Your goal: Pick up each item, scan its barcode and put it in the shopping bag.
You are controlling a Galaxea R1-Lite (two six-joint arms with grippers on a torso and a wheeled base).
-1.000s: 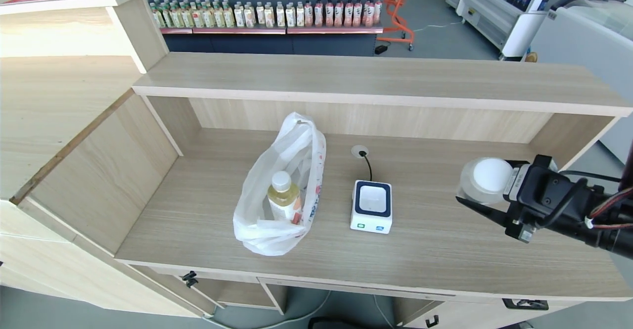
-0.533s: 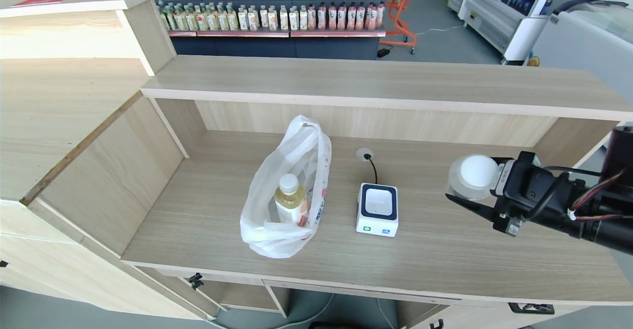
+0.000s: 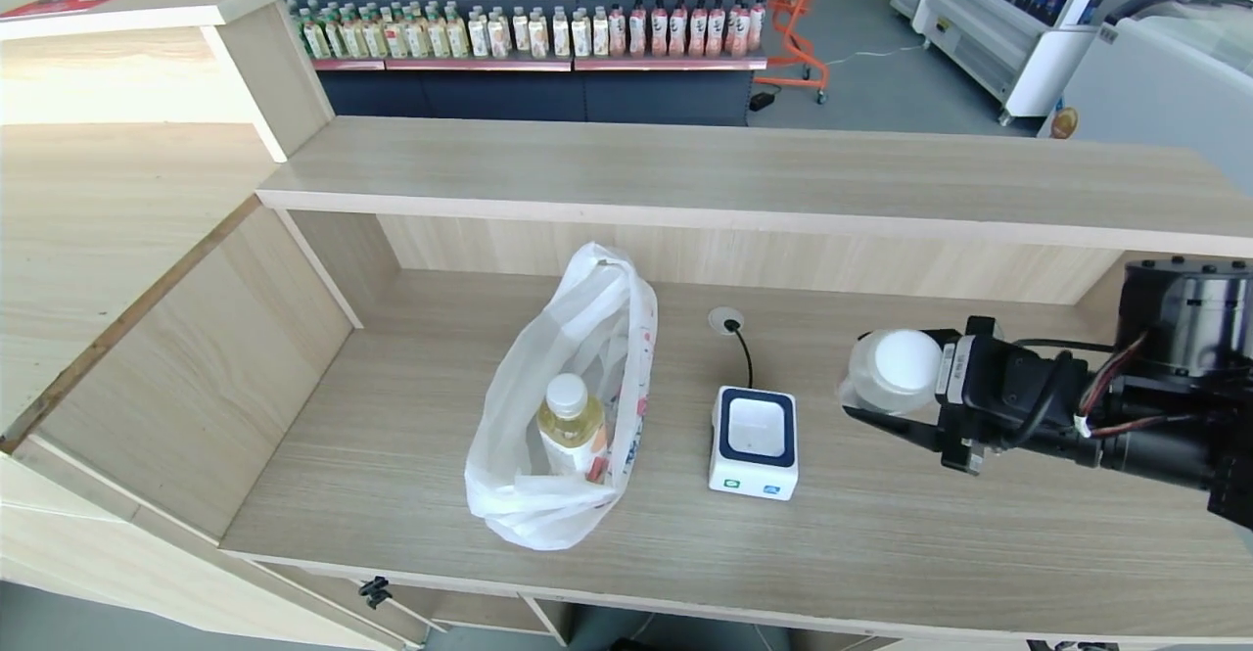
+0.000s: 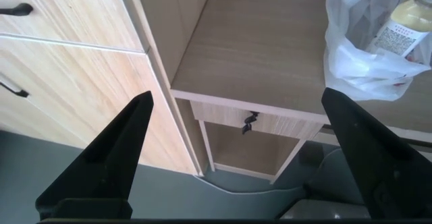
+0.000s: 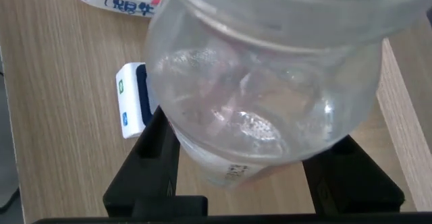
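The left gripper (image 4: 237,96) is held high in front of the counter (image 3: 881,534), off its near left corner, fingers spread wide and holding nothing. On the counter the bag (image 3: 587,338) stands open with a bottle (image 3: 570,421) already upright inside. Just beside the bag, on its right, sits the scanner (image 3: 753,430), window facing up, its cable (image 3: 742,348) running back to a hole in the counter. Right of the scanner and above the counter, the right gripper (image 3: 866,387) pinches a clear jar (image 3: 901,362) with a white cap, gripping the body from the side.

The step in hand looks like the scan. To do it well, the arm should carry the jar over the scanner's window and turn the label to face it. From the wrist, a strip of label shows low on the jar (image 5: 256,102), but where the barcode sits cannot be told, so a slow roll over the window would help. The grip should stay firm on the smooth wall, and the jar should stay clear of the cable.
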